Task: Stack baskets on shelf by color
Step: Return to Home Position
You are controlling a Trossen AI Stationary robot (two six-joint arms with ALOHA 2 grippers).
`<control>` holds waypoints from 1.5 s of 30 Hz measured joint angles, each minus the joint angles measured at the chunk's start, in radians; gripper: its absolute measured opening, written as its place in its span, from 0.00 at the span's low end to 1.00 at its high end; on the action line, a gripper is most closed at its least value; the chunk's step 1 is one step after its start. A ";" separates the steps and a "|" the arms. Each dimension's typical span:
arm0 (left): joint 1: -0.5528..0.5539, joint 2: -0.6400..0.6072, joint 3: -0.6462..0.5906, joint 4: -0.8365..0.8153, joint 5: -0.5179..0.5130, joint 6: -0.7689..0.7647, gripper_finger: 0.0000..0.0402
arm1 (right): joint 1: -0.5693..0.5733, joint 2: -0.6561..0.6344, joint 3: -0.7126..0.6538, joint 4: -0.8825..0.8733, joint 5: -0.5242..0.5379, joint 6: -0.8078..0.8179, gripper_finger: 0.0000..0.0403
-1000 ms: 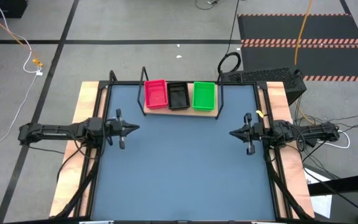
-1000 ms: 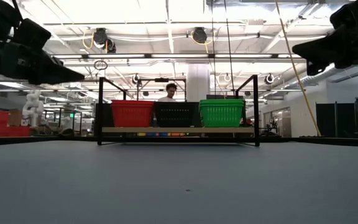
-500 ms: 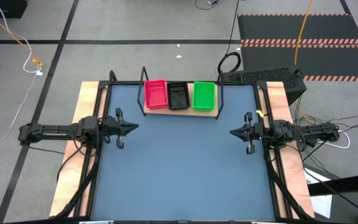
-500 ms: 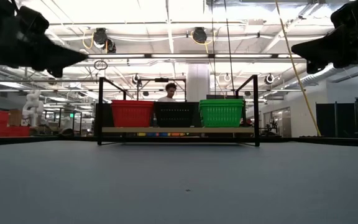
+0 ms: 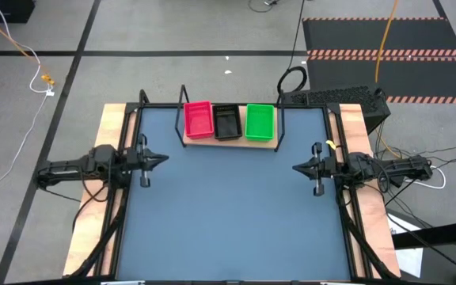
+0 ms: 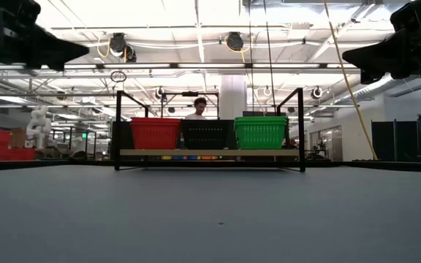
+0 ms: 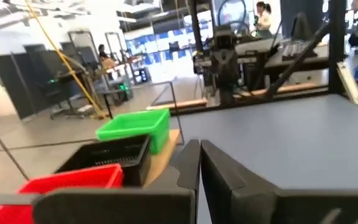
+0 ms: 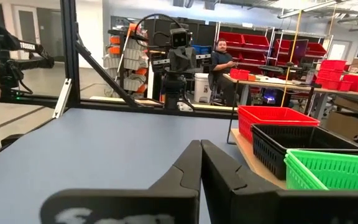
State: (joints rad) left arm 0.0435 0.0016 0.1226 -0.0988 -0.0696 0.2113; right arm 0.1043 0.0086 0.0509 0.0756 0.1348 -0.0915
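Observation:
A red basket (image 5: pixel 198 119), a black basket (image 5: pixel 227 122) and a green basket (image 5: pixel 260 122) stand side by side on the light-wood shelf (image 5: pixel 229 141) at the table's far edge; whether each is a stack of several cannot be told. They also show in the low view: red (image 6: pixel 156 133), black (image 6: pixel 207 134), green (image 6: pixel 260 132). My left gripper (image 5: pixel 165 157) is shut and empty, above the table's left side. My right gripper (image 5: pixel 294 168) is shut and empty, above the table's right side.
The blue-grey tabletop (image 5: pixel 228 214) spreads between the arms and toward the near edge. The shelf's black frame posts (image 6: pixel 117 128) rise at its ends. A person (image 6: pixel 199 107) sits in the room behind the shelf.
My left gripper has drawn back toward the table's left edge. My right arm has kept still. The baskets have stayed in place.

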 joint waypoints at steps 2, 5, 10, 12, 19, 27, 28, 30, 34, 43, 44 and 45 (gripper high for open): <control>0.000 0.002 -0.004 0.001 -0.001 0.015 0.04 | 0.000 0.001 0.000 -0.002 -0.001 -0.002 0.00; 0.000 0.023 -0.045 0.071 0.001 0.015 0.04 | 0.000 0.002 0.000 -0.007 -0.002 -0.008 0.00; 0.000 0.024 -0.113 0.164 0.006 0.013 0.04 | 0.000 0.003 0.000 -0.006 -0.001 -0.007 0.00; 0.000 0.023 -0.113 0.182 0.007 0.006 0.04 | 0.000 0.003 0.000 -0.005 -0.001 -0.007 0.00; 0.000 0.025 -0.113 0.159 0.008 0.003 0.04 | 0.000 0.003 0.000 0.004 -0.004 -0.007 0.00; 0.000 0.024 -0.113 0.155 0.008 0.041 0.04 | 0.000 0.003 0.000 0.004 -0.004 -0.007 0.00; 0.000 0.024 -0.113 0.155 0.008 0.041 0.04 | 0.000 0.003 0.000 0.004 -0.004 -0.007 0.00; 0.000 0.024 -0.113 0.155 0.008 0.044 0.04 | 0.000 0.003 0.000 0.003 -0.005 -0.007 0.00; 0.000 0.024 -0.113 0.155 0.008 0.041 0.04 | 0.000 0.003 0.000 0.003 -0.005 -0.007 0.00; 0.000 0.024 -0.113 0.155 0.008 0.042 0.04 | 0.000 0.003 0.000 0.003 -0.005 -0.007 0.00; 0.000 0.024 -0.113 0.155 0.008 0.044 0.04 | 0.000 0.003 0.000 0.003 -0.005 -0.007 0.00; 0.000 0.024 -0.113 0.155 0.008 0.044 0.04 | 0.000 0.003 0.000 0.003 -0.005 -0.007 0.00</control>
State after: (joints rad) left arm 0.0433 0.0257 0.0101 0.0560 -0.0612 0.2554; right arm 0.1043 0.0120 0.0505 0.0784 0.1299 -0.0982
